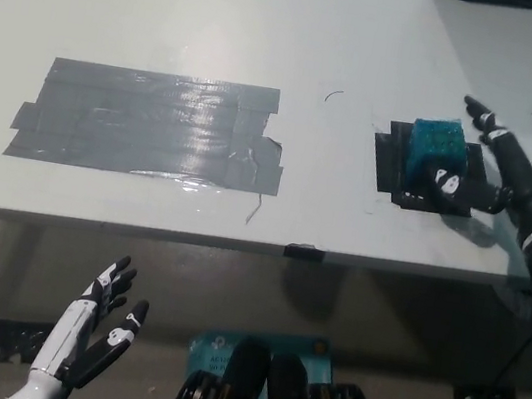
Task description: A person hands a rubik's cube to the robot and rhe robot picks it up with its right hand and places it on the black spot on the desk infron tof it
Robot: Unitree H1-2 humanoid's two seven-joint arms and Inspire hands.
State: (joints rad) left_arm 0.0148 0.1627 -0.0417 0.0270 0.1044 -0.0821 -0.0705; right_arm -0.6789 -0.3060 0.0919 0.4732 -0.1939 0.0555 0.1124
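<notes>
Cube (439, 145) sits on black patch (401, 160) — right robot hand (486, 172) spread beside it.

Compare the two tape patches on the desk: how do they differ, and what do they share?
The grey tape patch is wide and shiny; the black tape patch is smaller, squarer and matte. The grey patch lies bare; the black one carries the blue Rubik's cube, with the right hand beside it. Both lie flat on the desk.

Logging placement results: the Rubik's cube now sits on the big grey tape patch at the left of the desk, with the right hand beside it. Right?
Not quite. The head view shows the Rubik's cube on the small black spot at the desk's right, not on the grey tape patch. The right hand is indeed beside it.
</notes>
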